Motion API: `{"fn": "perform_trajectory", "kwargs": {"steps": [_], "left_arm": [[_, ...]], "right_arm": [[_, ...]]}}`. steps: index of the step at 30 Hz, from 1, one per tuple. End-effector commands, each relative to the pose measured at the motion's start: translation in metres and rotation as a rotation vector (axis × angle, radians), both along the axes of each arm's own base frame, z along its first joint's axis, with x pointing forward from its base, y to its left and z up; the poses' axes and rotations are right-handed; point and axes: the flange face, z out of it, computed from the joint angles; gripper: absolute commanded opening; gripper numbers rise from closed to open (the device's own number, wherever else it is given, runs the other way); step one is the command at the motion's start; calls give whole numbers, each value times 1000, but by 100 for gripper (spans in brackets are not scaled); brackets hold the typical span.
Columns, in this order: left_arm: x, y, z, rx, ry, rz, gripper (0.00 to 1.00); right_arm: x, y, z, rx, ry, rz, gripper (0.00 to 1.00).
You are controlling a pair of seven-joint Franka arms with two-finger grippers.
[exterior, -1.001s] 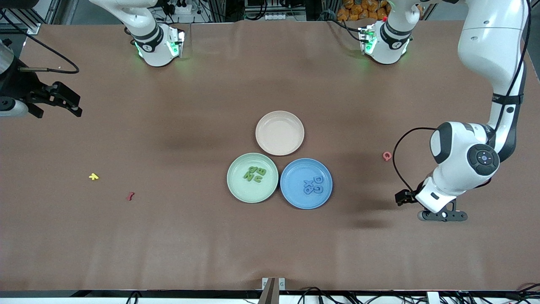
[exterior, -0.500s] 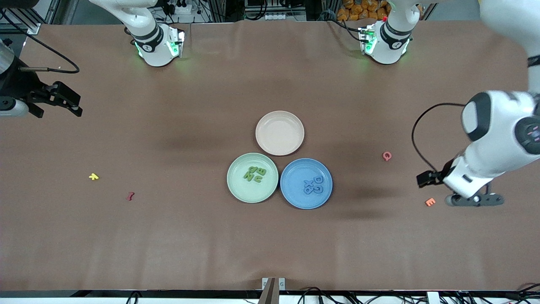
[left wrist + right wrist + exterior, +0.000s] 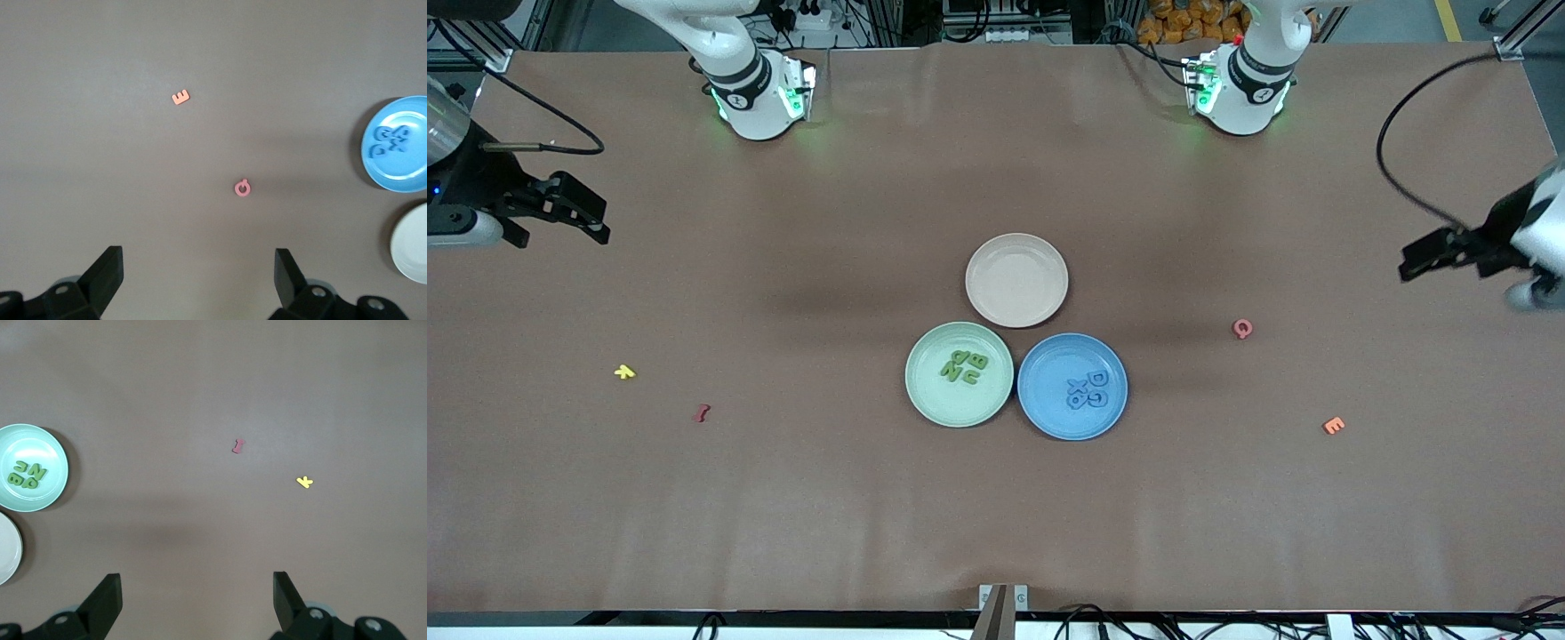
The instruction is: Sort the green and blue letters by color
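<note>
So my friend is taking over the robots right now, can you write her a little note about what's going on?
Left gripper: open, holding nothing, up over the left arm's end of the table.
Right gripper: open, holding nothing, waiting over the right arm's end.
Green letters: all four in the green plate.
Blue letters: all four in the blue plate.
White plate: holds nothing.
Pink Q, orange E, yellow letter, dark red letter: loose on the table.
Done: the sorting looks finished. Left: nothing.

4 letters in one plate, 4 more in adj. plate.
</note>
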Motion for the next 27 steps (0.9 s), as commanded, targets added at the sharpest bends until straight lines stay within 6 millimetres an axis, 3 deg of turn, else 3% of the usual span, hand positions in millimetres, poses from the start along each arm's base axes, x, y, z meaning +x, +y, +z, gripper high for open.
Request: {"fn": "perform_trajectory", "kwargs": {"steps": [1, 17, 23, 27], "left_arm": [[-33, 2, 36, -26, -13, -16, 100], [-75, -5, 101, -18, -25, -47, 100], [-85, -18, 109, -18, -42, -74, 100], [-77, -22, 89, -19, -43, -81, 100]], "right_arm": [[-8, 1, 3, 23, 1, 15, 100], [-9, -1, 4, 45, 2, 41, 100], [-9, -1, 4, 45, 2, 41, 100], [-8, -1, 3, 45, 2, 41, 100]]}}
